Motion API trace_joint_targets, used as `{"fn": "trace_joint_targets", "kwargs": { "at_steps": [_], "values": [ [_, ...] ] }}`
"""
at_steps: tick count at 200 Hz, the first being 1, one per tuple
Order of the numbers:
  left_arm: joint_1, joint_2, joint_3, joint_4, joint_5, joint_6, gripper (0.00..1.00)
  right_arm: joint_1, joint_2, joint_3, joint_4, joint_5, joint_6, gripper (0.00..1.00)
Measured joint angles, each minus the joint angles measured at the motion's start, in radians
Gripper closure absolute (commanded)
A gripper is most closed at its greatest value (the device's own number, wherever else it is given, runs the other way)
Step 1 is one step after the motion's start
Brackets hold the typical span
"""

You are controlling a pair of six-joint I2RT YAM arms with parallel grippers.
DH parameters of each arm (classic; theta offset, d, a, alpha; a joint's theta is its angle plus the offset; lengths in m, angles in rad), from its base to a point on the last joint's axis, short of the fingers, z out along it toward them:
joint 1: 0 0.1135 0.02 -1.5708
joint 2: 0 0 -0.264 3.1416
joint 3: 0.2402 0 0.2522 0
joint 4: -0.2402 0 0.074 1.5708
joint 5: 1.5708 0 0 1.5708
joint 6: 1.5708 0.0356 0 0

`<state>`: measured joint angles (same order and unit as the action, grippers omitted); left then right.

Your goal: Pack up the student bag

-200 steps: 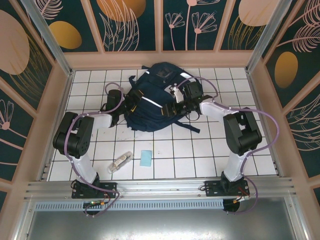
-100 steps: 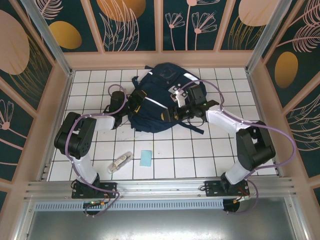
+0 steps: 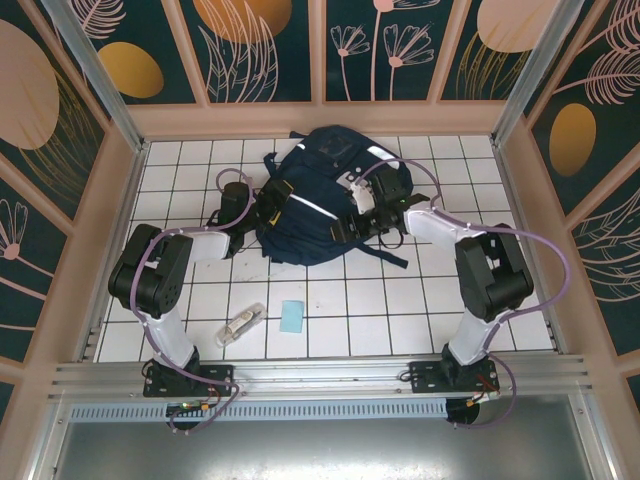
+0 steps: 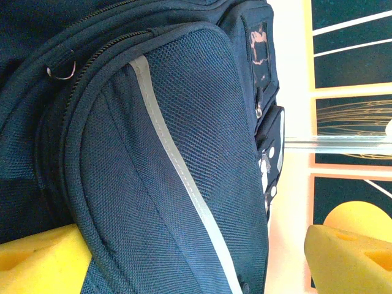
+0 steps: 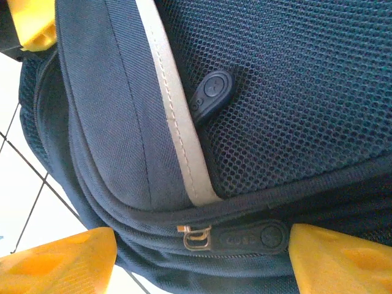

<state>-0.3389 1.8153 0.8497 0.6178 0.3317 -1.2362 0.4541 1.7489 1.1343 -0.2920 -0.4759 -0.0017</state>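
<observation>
While both arms reached in from either side, 1 student bag (image 3: 318, 178) lay at the far middle of the white-tiled table (image 3: 400, 310), well beyond the arm bases. From the top cam 2 white reflective stripes showed on it, 1 toward its near-left (image 3: 300, 204) and 1 at its far-right (image 3: 376, 152), plus 1 grey patch (image 3: 336, 148) at the far end. The left gripper (image 3: 243, 208) sat against the bag's left side and the right gripper (image 3: 362, 212) against its right side. Left wrist cam: left gripper (image 4: 193, 245) was spread wide w/ 2 yellow fingertips; 1 (image 4: 37, 263) touched the bag's mesh pocket, the other (image 4: 349, 257) stood apart from the fabric, so nothing was clamped. 1 metal D-ring (image 4: 61, 67) hung near the zip. Right wrist cam: right gripper (image 5: 202, 245) also stood wide, its 2 yellow fingertips (image 5: 61, 263) straddling 1 rubber zip pull (image 5: 254, 236) w/ 1 metal ring (image 5: 196, 236), not pinched on it. 1 oval rubber tab (image 5: 211, 95) sat on the mesh beside 1 stripe. 2 loose items lay on the near-left tiles, side by side but apart: 1 small clear packet (image 3: 241, 323) and 1 light-blue square (image 3: 292, 316); both were well apart from the bag.
</observation>
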Motion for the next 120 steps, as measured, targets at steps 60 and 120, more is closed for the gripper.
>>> {"fn": "trace_joint_targets", "kwargs": {
  "at_steps": [60, 120],
  "values": [
    [0.0, 0.01, -0.013, 0.042, -0.005, -0.03, 0.11, 0.057, -0.052, -0.069, 0.049, -0.149, 0.074, 0.26],
    [-0.003, 0.019, -0.007, 0.055, -0.001, -0.041, 0.11, 0.141, -0.195, -0.115, 0.048, -0.25, 0.145, 0.26]
  ]
}}
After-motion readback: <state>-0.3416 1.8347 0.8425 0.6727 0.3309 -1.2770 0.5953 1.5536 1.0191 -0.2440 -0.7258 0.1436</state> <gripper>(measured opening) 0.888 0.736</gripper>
